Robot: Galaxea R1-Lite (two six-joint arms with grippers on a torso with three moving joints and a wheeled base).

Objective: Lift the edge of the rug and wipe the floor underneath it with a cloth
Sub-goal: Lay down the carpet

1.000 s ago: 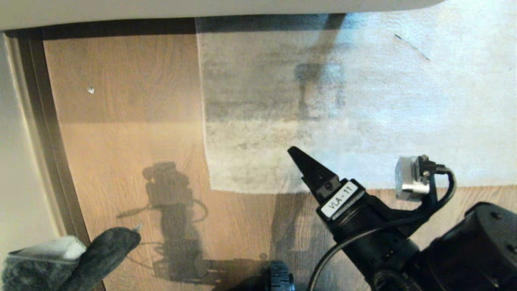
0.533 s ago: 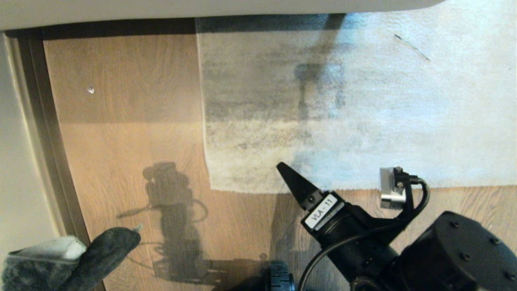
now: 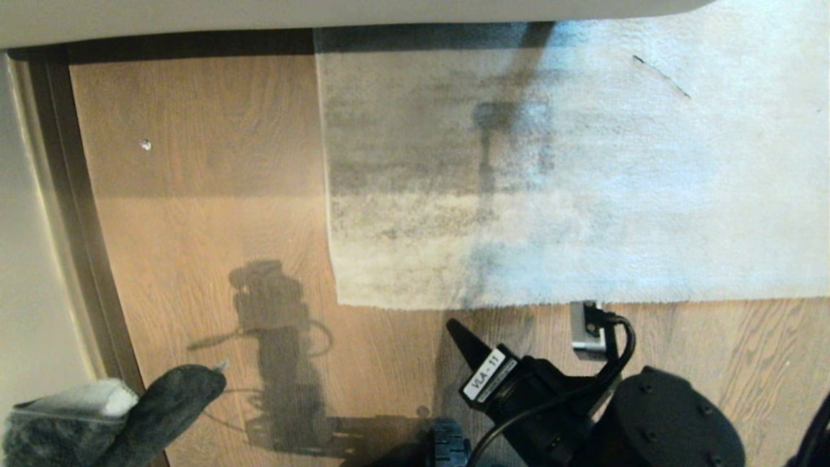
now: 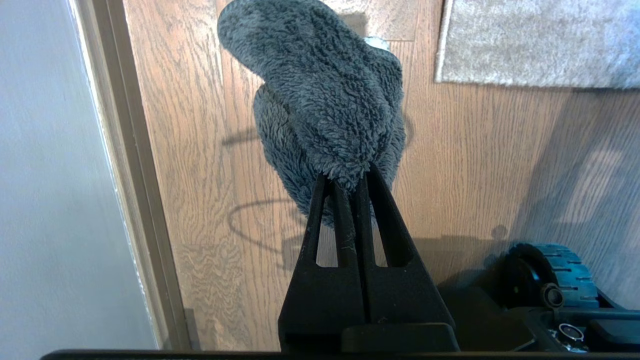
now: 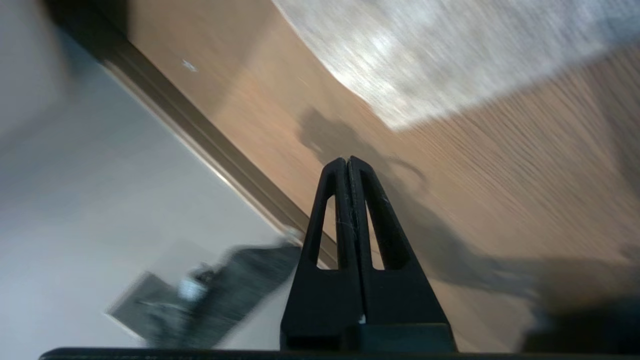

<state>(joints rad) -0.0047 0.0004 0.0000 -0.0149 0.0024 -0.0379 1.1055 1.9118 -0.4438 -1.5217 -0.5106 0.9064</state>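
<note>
Nearest, at the left, the left tool [image 4: 345,182] is clamped on the dark grey cloth [image 4: 325,100], held above the floor [image 3: 214,220]. Near right, the right tool [image 3: 454,327], its tips pressed together on nothing, points far-left over bare planks. Just beyond it the rug edge [image 3: 519,301] runs left to right, lying flat.

Bare floor [image 3: 214,214] lies open from nine to six o'clock of the rug edge [image 3: 454,303], which lies flat with no gap beneath. At nine o'clock a wall [image 3: 32,272] and its baseboard [image 3: 84,259] close that side off. At six, a black wheel [image 3: 449,447] stands on the planks.
</note>
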